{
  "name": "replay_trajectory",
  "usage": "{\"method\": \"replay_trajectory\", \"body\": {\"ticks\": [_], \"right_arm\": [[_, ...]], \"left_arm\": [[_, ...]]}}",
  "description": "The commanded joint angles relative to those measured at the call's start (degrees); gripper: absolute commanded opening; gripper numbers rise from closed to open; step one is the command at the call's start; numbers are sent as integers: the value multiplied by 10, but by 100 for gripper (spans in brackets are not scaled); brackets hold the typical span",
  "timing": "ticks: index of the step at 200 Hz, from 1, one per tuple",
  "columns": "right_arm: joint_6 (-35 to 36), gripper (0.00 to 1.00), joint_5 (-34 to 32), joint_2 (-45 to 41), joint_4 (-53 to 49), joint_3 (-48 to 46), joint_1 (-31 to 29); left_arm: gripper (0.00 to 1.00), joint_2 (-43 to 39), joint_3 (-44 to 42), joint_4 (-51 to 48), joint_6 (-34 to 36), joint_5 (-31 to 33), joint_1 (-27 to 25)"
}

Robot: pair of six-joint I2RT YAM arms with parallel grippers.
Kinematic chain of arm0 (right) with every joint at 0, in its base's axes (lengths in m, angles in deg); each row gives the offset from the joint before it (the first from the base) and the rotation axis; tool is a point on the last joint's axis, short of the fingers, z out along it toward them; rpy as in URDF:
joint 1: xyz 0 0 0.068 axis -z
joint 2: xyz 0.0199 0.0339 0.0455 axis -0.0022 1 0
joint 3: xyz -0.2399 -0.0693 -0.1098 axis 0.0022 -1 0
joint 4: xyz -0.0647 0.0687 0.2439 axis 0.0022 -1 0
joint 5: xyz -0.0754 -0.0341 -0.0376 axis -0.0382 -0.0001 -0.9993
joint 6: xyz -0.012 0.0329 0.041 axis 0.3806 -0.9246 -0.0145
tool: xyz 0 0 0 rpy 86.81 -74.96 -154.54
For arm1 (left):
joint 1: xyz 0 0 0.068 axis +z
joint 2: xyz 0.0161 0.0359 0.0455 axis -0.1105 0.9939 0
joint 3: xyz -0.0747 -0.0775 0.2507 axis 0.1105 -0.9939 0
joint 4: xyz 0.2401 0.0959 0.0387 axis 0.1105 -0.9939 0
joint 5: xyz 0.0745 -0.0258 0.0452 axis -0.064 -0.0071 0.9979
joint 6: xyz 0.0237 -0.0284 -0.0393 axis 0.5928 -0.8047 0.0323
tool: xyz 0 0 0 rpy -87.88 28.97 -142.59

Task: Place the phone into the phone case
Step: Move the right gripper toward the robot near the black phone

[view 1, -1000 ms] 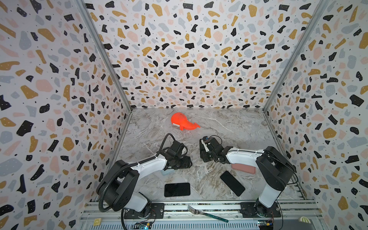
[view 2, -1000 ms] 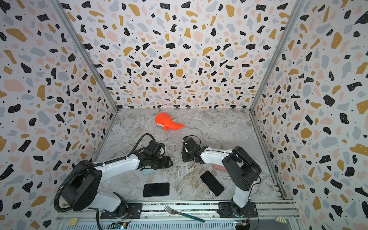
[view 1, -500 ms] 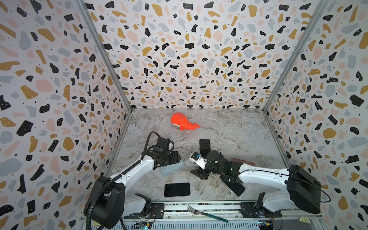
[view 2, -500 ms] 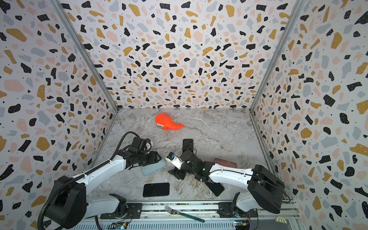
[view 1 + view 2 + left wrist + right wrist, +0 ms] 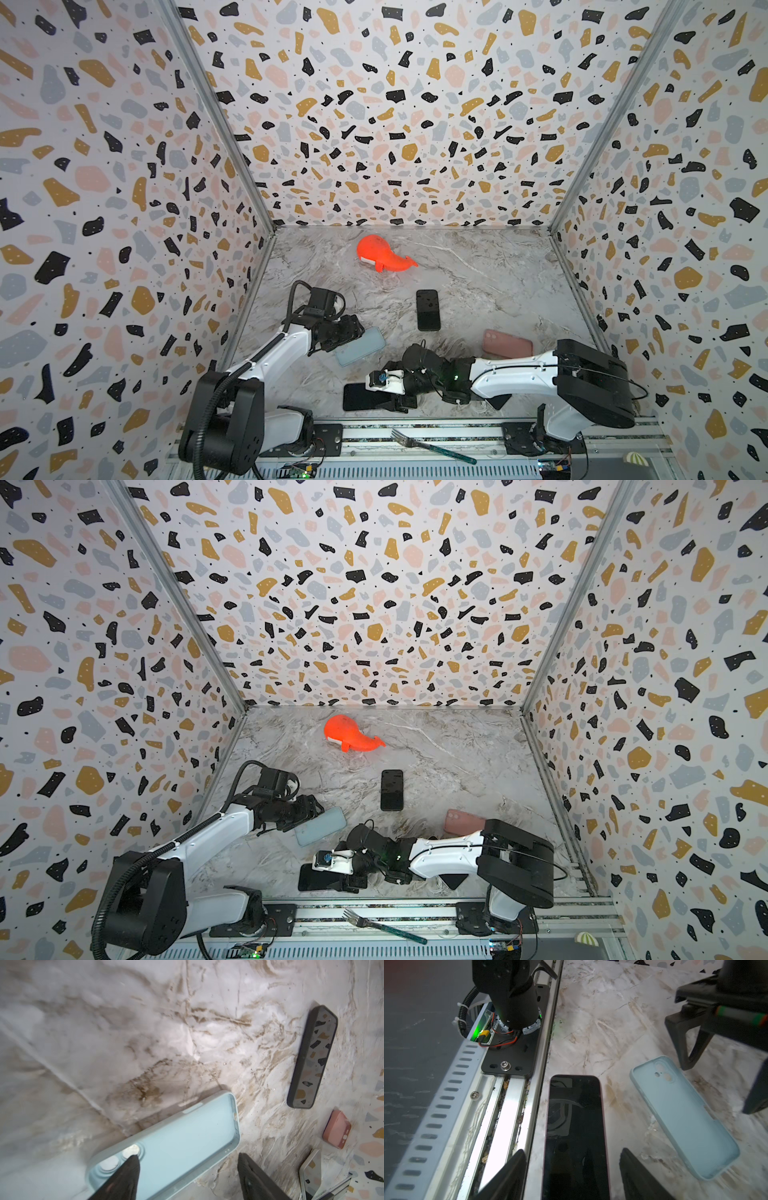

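Starting at left: left hand [image 5: 187, 1156], fingers spread, one tip over the camera end of the pale-blue phone case [image 5: 360, 345], apparently not gripping it; case flat on the counter [image 5: 478, 257], hollow side up; phone [image 5: 575, 1126], screen up, at the counter's front edge, near the case; right hand [image 5: 572, 1151], fingers parted either side of the phone, gaps showing; second dark phone [image 5: 428, 310] mid-counter; pink case [image 5: 507, 343] to the right.
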State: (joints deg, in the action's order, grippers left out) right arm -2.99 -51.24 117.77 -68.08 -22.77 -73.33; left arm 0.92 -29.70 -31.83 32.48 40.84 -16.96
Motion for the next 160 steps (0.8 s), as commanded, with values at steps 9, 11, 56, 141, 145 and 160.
{"method": "replay_trajectory", "body": {"ticks": [9, 11, 56, 141, 145, 160], "right_arm": [[8, 74, 10, 30, -11, 43, -6], [9, 74, 10, 32, -13, 44, -6], [11, 82, -10, 66, -34, 64, -8], [13, 99, -13, 121, -87, 101, -8], [15, 99, -15, 124, -90, 103, -8], [16, 98, -22, 134, -99, 109, -8]], "left_arm": [[77, -15, -4, 0, 5, -18, 12], [76, -15, -3, 0, 5, -18, 12], [77, -12, -4, 3, 5, -19, 16], [77, -15, -8, 7, 5, -19, 16], [77, -15, -8, 8, 5, -19, 16], [77, -18, -9, 11, 3, -19, 16]]}}
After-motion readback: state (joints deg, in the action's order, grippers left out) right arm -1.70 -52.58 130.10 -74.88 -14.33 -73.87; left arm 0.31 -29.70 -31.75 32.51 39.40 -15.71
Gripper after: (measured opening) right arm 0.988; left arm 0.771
